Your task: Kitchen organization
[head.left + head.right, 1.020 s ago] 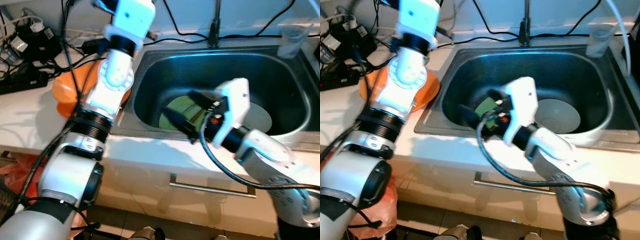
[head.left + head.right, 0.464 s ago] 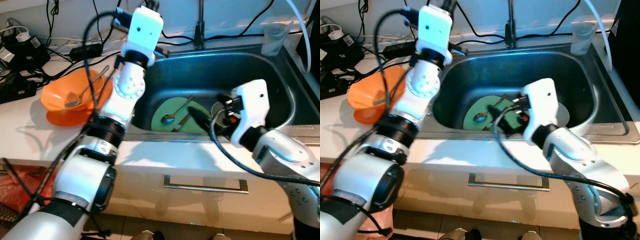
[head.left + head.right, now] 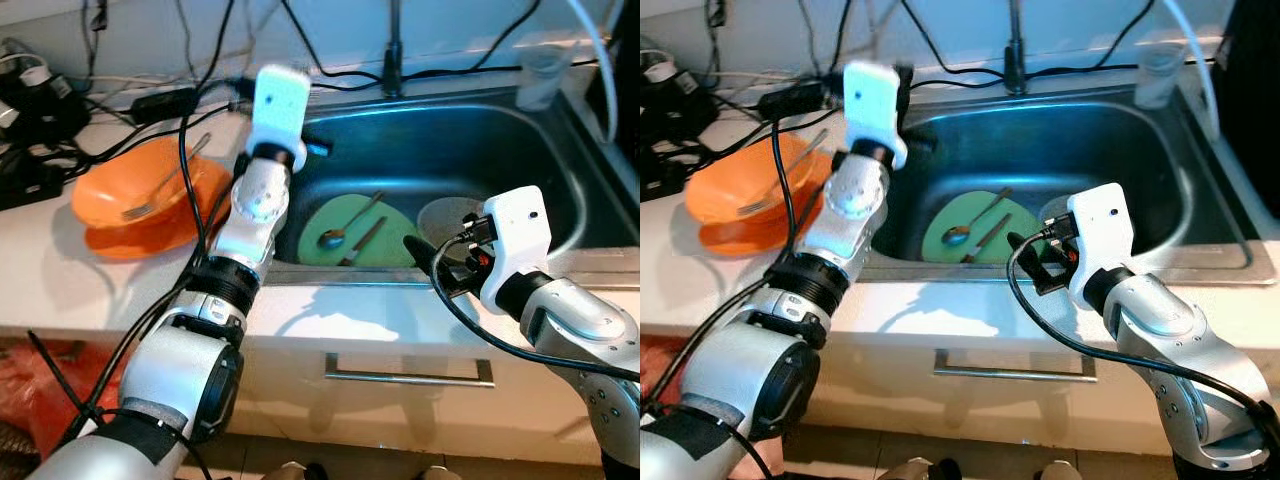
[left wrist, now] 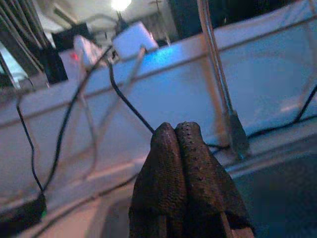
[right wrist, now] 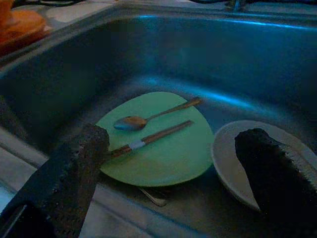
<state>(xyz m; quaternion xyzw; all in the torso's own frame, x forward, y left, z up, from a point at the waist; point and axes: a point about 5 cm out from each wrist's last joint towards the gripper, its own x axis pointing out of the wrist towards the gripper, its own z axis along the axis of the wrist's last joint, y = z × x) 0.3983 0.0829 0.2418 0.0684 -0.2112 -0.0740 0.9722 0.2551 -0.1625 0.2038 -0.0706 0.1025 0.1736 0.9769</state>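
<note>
In the steel sink lies a green plate with a spoon and a table knife on it. A pale dish sits beside it on the right. My right gripper hangs open over the sink's front rim, its fingers spread wide and holding nothing. It is just in front of the green plate and the pale dish. My left gripper is raised by the sink's back left corner, with its fingers pressed together on nothing.
An orange bowl holding a fork sits on the white counter left of the sink. Cables and power adapters crowd the back left. A faucet and a clear cup stand behind the sink. A drawer handle is below.
The camera has shifted. My right gripper has drawn back from over the green plate toward the sink's front rim, and the plate with its spoon now shows in full.
</note>
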